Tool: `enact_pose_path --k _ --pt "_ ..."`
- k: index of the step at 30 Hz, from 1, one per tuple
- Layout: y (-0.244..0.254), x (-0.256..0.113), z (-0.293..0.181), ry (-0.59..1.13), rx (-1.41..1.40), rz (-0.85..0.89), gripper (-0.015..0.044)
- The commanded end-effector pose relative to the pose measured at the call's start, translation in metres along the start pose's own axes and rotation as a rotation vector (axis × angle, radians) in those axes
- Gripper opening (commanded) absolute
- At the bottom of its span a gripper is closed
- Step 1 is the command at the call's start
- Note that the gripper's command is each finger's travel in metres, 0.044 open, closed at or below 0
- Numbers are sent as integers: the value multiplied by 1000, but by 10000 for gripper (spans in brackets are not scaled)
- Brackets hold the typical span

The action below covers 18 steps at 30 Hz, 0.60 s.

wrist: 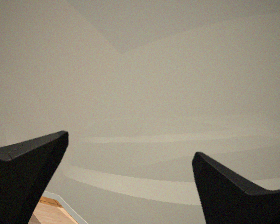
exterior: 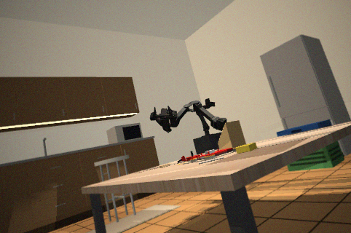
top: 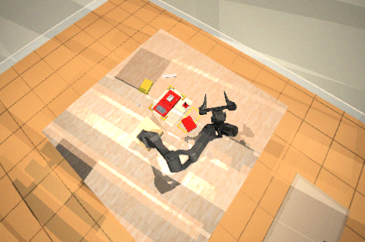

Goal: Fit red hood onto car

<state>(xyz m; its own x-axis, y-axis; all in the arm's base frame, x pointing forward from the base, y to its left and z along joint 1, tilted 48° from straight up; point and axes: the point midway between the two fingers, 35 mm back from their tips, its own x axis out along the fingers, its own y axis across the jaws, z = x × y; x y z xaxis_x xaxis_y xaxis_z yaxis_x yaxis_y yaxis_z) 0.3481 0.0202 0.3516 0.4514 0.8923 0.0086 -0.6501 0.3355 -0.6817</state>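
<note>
Ok, claw is wide open, nothing in it, raised & aimed off the work. In top view hood lies on bench, down-left of claw, back twd arm base; we prob. need to swing back, tip down.

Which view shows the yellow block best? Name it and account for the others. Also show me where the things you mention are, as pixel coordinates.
The top view: there the yellow block [top: 145,86] [exterior: 246,148] lies in full beside the red car chassis [top: 162,109]. The exterior view shows it small, edge-on at table level. The wrist view misses it.
</note>
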Motion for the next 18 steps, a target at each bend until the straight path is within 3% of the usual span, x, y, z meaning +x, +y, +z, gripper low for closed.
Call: enact_pose_path --k 1,10,18 --pt "-1 0 -1 5 4 -6 440" --pt "-4 11 -86 374 204 -240 440" --pt "39 -10 -163 861 322 -272 440"
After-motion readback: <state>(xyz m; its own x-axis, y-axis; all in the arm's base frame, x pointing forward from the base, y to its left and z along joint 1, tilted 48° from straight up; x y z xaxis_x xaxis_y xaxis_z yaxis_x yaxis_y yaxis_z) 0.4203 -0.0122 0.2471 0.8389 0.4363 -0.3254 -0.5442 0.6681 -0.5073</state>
